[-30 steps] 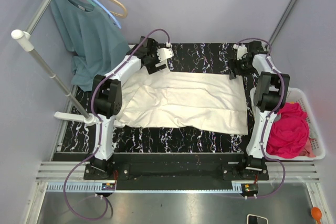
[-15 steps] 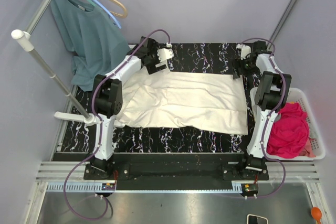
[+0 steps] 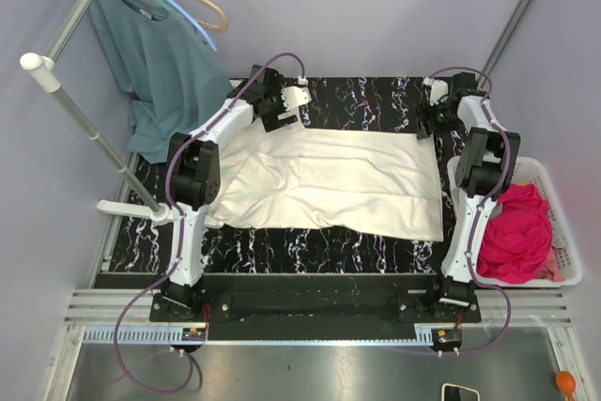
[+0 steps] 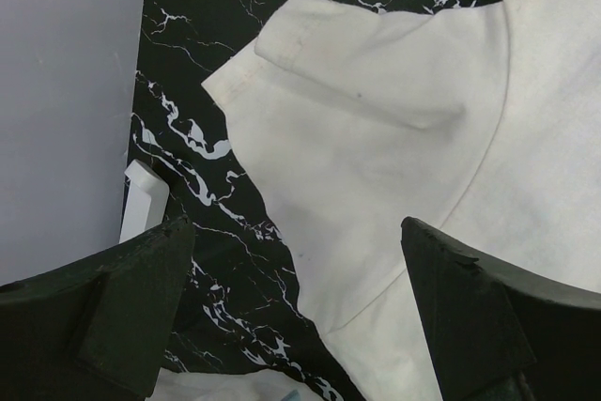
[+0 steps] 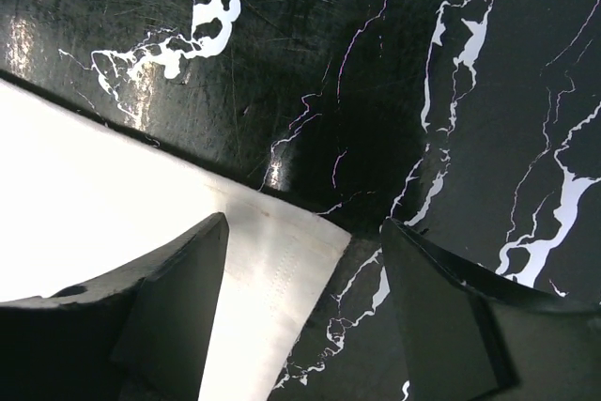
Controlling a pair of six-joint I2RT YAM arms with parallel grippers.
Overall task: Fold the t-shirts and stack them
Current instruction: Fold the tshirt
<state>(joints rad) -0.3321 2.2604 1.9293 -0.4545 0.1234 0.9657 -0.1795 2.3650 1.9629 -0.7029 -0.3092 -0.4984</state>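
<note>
A large cream t-shirt point(image 3: 329, 180) lies spread flat on the black marble table point(image 3: 366, 100). My left gripper point(image 3: 282, 119) hovers over its far left sleeve. In the left wrist view that sleeve point(image 4: 376, 119) lies below the left gripper point(image 4: 296, 326), whose jaws stand wide open and empty. My right gripper point(image 3: 425, 126) is at the shirt's far right corner. In the right wrist view the hem corner point(image 5: 282, 260) lies between the open fingers of the right gripper point(image 5: 300, 316), unclamped. A magenta-pink t-shirt point(image 3: 515, 232) lies crumpled in the basket on the right.
A white plastic basket point(image 3: 554, 180) stands off the table's right edge. A teal shirt point(image 3: 160, 63) hangs from hangers on a metal rack point(image 3: 84, 129) at the back left, draping near the table's left corner.
The right gripper has shifted slightly rightward at the shirt's far right corner, and its jaws have narrowed a little. The left arm and the shirt have stayed still.
</note>
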